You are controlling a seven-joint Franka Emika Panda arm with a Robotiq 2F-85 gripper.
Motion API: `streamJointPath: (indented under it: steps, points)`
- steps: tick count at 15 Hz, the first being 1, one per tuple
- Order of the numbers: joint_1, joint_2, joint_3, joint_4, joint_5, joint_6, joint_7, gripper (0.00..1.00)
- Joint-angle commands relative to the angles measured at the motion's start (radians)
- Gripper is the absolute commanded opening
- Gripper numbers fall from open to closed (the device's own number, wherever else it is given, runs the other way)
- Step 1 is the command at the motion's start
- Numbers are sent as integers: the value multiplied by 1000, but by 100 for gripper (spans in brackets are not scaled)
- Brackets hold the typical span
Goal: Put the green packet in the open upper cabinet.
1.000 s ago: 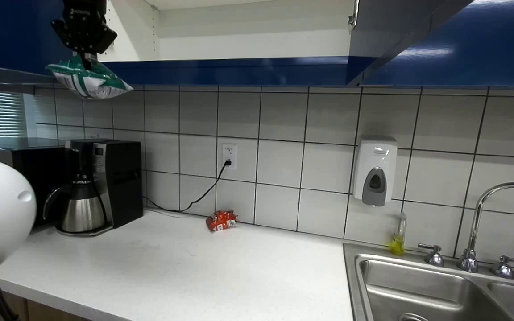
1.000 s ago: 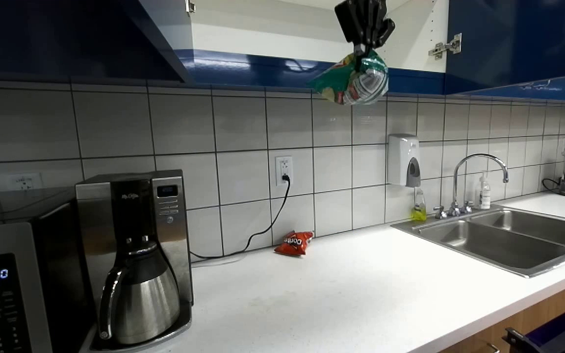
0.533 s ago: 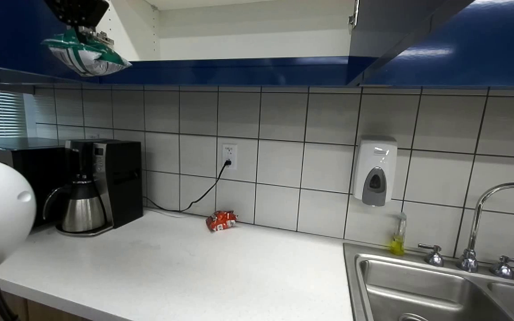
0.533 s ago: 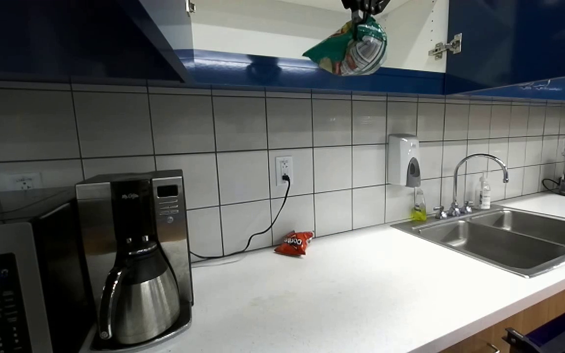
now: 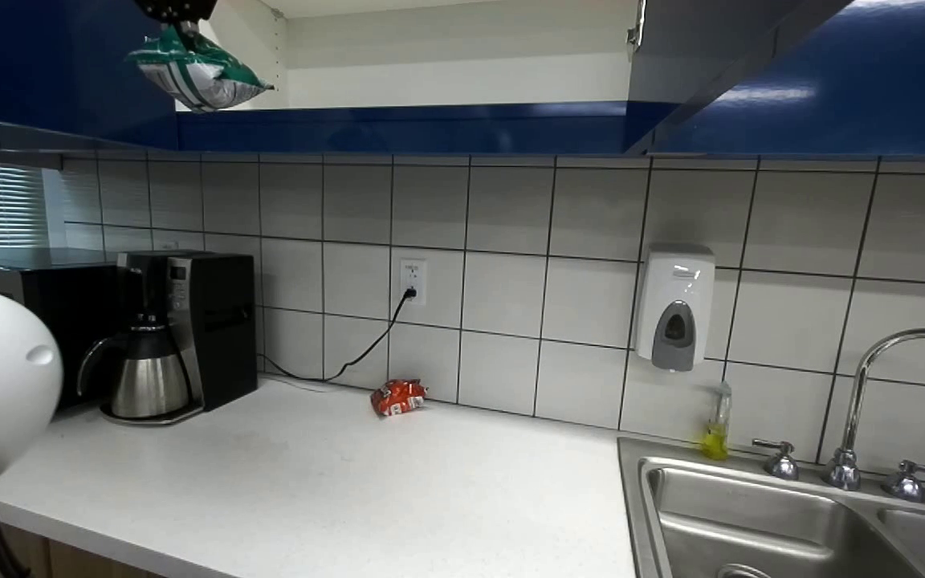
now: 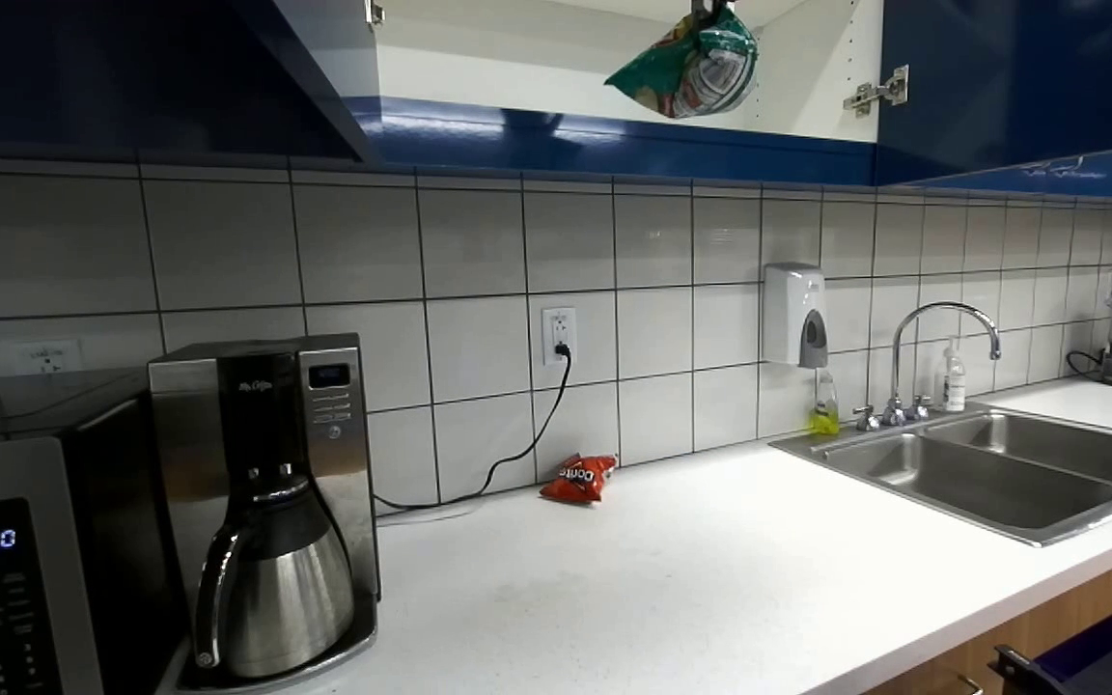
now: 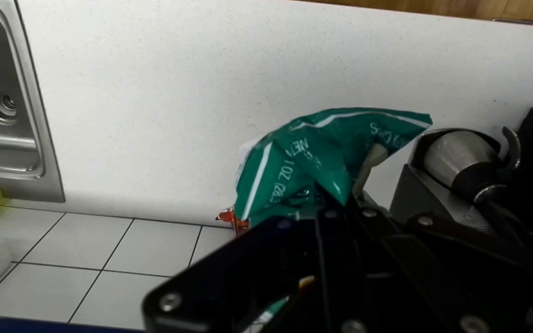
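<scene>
The green packet (image 5: 209, 82) hangs crumpled from my gripper (image 5: 186, 34), high above the counter. The gripper is shut on its upper part; most of the gripper is cut off by the top edge in both exterior views. The packet (image 6: 686, 72) and fingertips (image 6: 706, 12) appear against the opening of the open upper cabinet (image 6: 498, 58). The cabinet's pale interior (image 5: 454, 72) and blue lower edge also show. The packet's underside is about level with that edge. In the wrist view the dark fingers (image 7: 340, 199) pinch the packet (image 7: 294, 171), with the counter below it.
An open blue door (image 6: 1019, 87) and another door (image 5: 711, 64) flank the opening. Below are a coffee maker (image 6: 329, 463), a microwave (image 6: 35, 463), a red packet (image 6: 580, 480), a soap dispenser (image 5: 675, 305) and a sink (image 5: 751, 514).
My gripper has risen with the green packet, from below the cabinet's lower edge to about its level. It has also shifted sideways toward the opening. The red packet has not moved.
</scene>
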Motion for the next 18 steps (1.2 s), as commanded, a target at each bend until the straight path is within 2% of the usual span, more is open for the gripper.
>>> streamJointPath:
  steps: [1, 14, 18]
  points:
    - [-26, 69, 29, 115, -59, -33, 8, 0]
    - [-18, 243, 29, 362, -249, 17, -52, 0]
    - [-16, 290, 18, 402, -291, 61, -71, 0]
